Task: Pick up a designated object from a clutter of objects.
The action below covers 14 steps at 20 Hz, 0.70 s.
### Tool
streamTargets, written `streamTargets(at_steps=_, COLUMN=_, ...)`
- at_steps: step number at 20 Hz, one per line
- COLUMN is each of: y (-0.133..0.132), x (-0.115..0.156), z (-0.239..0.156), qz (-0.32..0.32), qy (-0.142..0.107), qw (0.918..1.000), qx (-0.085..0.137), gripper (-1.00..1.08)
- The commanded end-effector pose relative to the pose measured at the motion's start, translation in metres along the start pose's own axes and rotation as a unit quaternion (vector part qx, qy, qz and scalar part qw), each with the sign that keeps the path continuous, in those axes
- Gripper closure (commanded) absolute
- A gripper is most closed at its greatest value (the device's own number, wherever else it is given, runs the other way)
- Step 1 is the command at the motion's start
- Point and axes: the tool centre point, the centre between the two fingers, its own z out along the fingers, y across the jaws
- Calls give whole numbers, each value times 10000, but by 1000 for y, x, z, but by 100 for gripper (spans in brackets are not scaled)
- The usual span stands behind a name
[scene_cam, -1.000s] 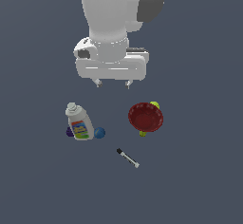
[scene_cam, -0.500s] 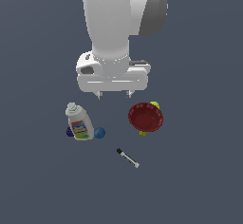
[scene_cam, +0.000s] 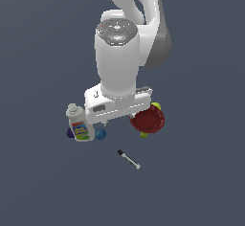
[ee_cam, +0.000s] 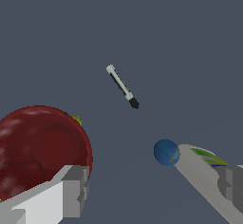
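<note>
The claw (ee_cam: 147, 194) hangs over the clutter with its jaws spread wide and nothing between them — one finger (ee_cam: 71, 190) shows over the bowl (ee_cam: 40, 149), the other (ee_cam: 230, 182) over the bottle (ee_cam: 204, 173). The pen (scene_cam: 128, 159) lies flat on the bare floor, alone, apart from every other item, black cap end pointing towards the bottle and ball (scene_cam: 100, 134) in the exterior view.

What could go wrong? Plenty, I'd say. The pen is thin and lies low, so a descent that stops short would close on air, and fingers closing along its length rather than across it would just roll it away. The claw sits above the gap between bowl and bottle, not above the pen — dropping straight down from here risks clipping the bowl's rim or nudging the ball, and a shoved ball could roll into the pen. The wrist would need to line the fingers up across the barrel first.

Where's the pen relative to the claw? In the wrist view it lies ahead of the fingers, beyond the ball and the bowl, roughly centred between the two fingers but well clear of them. In the exterior view it sits below the hand (scene_cam: 117, 106), slightly to the exterior view's right, with open floor between.
</note>
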Motion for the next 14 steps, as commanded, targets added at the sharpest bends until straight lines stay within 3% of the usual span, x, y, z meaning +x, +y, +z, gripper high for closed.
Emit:
streamTargets(at_steps=1, y=0, x=14, z=19, qz=-396, qy=-7, qw=9992, qx=-13, gripper=-92)
streamTargets(at_steps=7, y=-3, x=43, z=69, qz=-1320, qy=-15, qw=9912, qx=-18, gripper=-92)
streamTargets(at_steps=14, y=-8, x=67, z=125, qz=-2255, qy=-4, qw=9743, qx=7, gripper=-92)
